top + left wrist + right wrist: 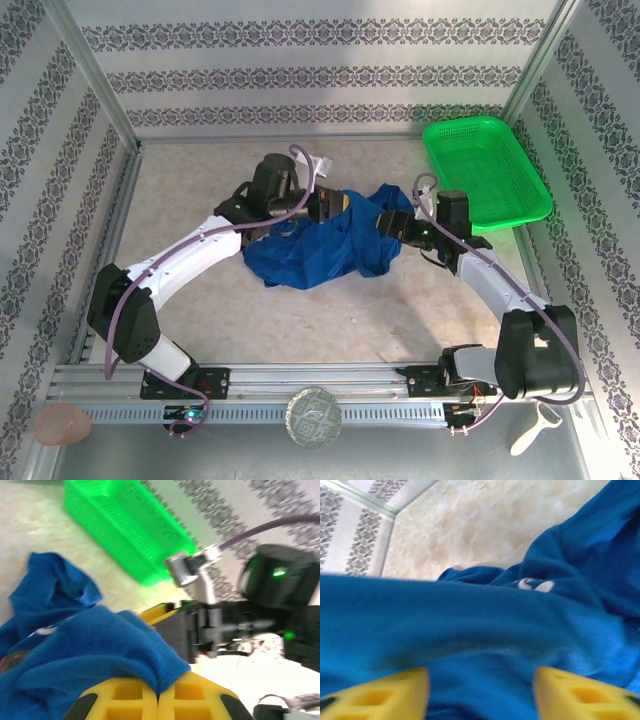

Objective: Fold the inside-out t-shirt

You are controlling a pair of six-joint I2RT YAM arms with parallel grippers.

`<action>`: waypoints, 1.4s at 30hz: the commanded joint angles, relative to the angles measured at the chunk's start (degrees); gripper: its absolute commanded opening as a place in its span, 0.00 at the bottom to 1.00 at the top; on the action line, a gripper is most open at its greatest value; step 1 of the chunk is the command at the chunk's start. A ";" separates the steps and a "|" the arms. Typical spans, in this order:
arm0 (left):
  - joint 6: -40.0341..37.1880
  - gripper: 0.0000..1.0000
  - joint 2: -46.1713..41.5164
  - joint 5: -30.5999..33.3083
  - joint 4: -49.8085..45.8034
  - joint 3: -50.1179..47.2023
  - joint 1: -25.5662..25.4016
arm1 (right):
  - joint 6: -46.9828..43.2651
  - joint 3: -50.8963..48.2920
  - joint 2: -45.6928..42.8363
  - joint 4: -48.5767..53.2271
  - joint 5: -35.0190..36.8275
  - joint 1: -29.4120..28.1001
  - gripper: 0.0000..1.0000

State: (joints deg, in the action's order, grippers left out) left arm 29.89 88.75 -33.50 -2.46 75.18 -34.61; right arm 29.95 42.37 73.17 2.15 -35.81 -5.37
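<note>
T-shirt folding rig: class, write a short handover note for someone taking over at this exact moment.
Left hand: shut, pinching a fold of the t-shirt.
Right hand: open, cloth draped across the gap.
T-shirt: crumpled heap mid-table, between both hands; green basket at far right.
Done: no fold visible.
To do: spread it flat, then fold.

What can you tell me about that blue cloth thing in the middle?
It is a royal-blue t-shirt of soft cloth, crumpled in a loose heap on the table, not folded. A small white mark shows on it. The left pincer is shut on a fold of it; the right pincer stands open with cloth lying across it.
</note>
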 commanded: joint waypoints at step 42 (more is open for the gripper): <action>36.36 0.14 13.48 -9.22 21.49 6.72 13.07 | 2.76 4.09 -10.94 -16.91 -24.28 -7.06 0.00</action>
State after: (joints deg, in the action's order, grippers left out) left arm 67.37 100.42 -48.21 17.52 79.68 -24.69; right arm 29.04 47.77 63.57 -8.12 -52.40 -13.21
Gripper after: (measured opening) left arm 0.099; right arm 0.094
